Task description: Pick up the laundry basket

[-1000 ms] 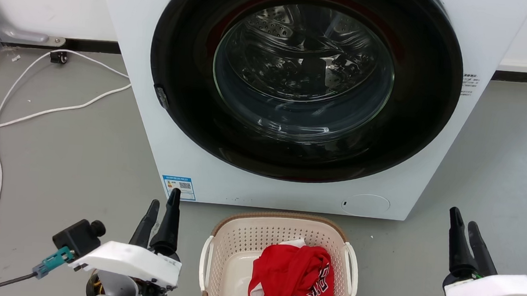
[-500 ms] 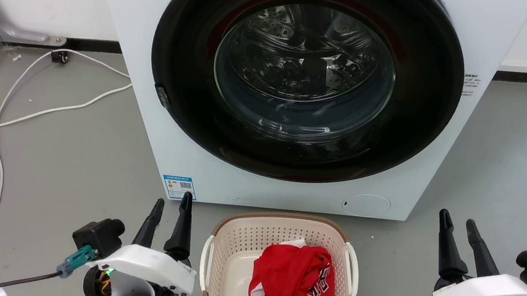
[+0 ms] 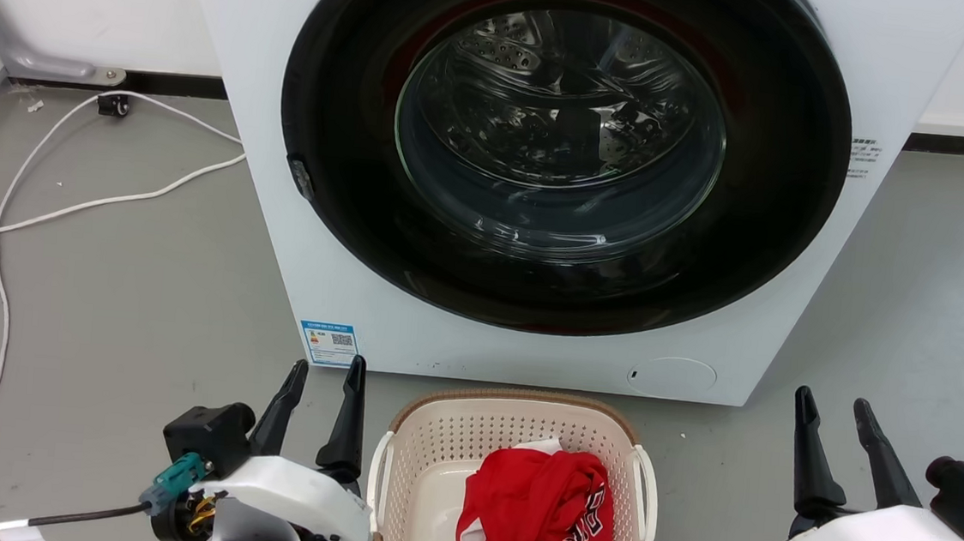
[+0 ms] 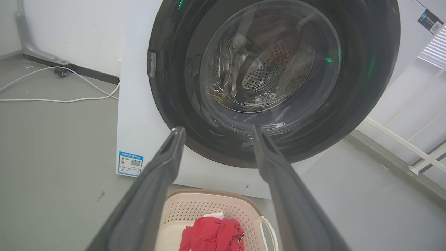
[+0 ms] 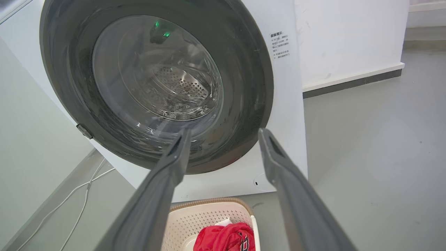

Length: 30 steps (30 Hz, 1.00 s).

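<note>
Laundry basket: likely light, stiff perforated plastic; red garment inside. Best hold: white loop handles, one per side. Left gripper, right gripper: jaws apart, empty.

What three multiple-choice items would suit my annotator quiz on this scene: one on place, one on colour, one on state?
1. Where is the laundry basket?
A. on the floor in front of the washer
B. on top of the washer
C. inside the drum

2. What colour is the garment in the basket?
A. blue
B. red
C. green

3. How do the left gripper and right gripper stand?
A. both open, holding nothing
B. both shut on the handles
C. one shut on the rim

Answers: 1 A, it sits on the grey floor just in front of the washer; 2 B, red cloth lies inside it; 3 A, each is spread wide, clear of the basket.
</note>
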Available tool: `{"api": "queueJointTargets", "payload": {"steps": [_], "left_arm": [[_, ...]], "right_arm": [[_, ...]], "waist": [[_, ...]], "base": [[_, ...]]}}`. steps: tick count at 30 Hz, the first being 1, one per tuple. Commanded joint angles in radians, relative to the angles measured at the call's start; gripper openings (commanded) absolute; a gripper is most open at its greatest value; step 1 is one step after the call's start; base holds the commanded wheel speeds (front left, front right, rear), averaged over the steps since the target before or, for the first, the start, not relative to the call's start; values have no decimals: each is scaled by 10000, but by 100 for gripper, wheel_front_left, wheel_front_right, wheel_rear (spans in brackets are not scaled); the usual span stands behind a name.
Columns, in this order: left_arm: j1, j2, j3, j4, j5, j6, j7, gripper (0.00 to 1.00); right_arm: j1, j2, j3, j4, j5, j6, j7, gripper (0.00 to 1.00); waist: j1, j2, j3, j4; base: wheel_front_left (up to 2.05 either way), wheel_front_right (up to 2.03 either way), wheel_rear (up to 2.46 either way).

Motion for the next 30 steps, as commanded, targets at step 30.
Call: {"api": "queueJointTargets", "payload": {"steps": [30], "left_arm": [[-161, 22, -448, 95, 2631, 290, -715, 100]], "right_arm": [[307, 39, 210, -331, -2554, 13, -322, 100]], "waist": [[0, 0, 11, -48]], "base": [[0, 0, 0]]}}
